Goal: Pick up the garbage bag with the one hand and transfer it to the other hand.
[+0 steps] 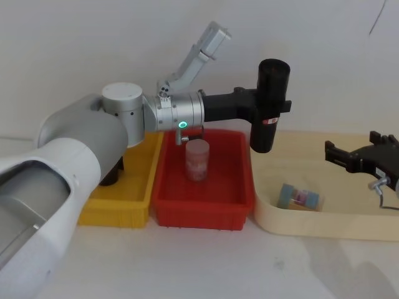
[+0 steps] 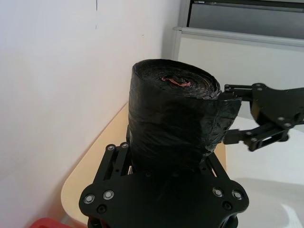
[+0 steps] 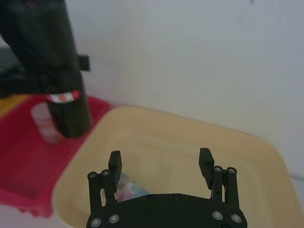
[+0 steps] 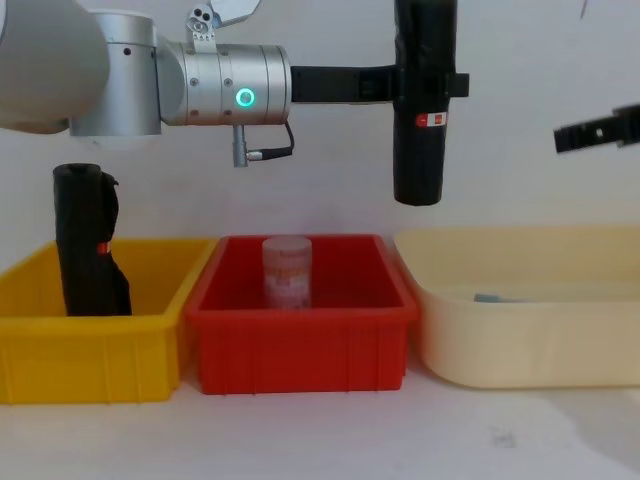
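Left hand: upper centre, head view; clamped on upright bag
Right hand: right edge, fingers spread, clear of bag
Tray: under right hand

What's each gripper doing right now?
Left gripper: shut on the garbage bag, held upright in the air.
Right gripper: fingers open, empty, over the beige tub.
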Action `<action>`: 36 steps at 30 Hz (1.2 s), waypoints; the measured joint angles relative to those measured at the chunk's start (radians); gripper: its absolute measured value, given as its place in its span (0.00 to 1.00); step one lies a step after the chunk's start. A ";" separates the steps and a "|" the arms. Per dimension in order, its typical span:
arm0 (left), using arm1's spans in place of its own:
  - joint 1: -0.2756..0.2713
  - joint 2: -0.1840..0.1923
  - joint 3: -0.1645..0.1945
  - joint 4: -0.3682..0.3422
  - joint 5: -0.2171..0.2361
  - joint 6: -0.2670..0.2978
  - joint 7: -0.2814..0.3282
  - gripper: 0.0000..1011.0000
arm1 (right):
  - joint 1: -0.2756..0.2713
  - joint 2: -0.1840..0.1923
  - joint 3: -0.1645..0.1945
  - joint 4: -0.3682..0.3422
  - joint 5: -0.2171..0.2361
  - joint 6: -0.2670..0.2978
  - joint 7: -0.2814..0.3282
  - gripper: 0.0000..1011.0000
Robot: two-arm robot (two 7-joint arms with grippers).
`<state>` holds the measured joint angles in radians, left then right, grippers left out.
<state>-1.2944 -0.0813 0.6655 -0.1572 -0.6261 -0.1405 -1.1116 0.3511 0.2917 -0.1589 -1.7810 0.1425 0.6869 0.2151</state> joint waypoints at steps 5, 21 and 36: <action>-0.008 -0.006 0.004 0.017 -0.004 -0.006 -0.007 0.46 | 0.000 -0.011 0.023 -0.021 0.047 0.000 0.036 0.99; -0.019 -0.015 0.011 0.044 -0.010 -0.017 -0.019 0.46 | 0.050 -0.102 0.060 -0.026 0.186 0.018 0.101 0.99; -0.022 -0.017 0.012 0.051 -0.012 -0.019 -0.022 0.46 | 0.108 -0.166 0.014 0.026 0.196 -0.063 0.086 0.99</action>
<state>-1.3167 -0.0979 0.6777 -0.1063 -0.6382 -0.1598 -1.1336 0.4588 0.1253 -0.1447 -1.7548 0.3388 0.6243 0.3014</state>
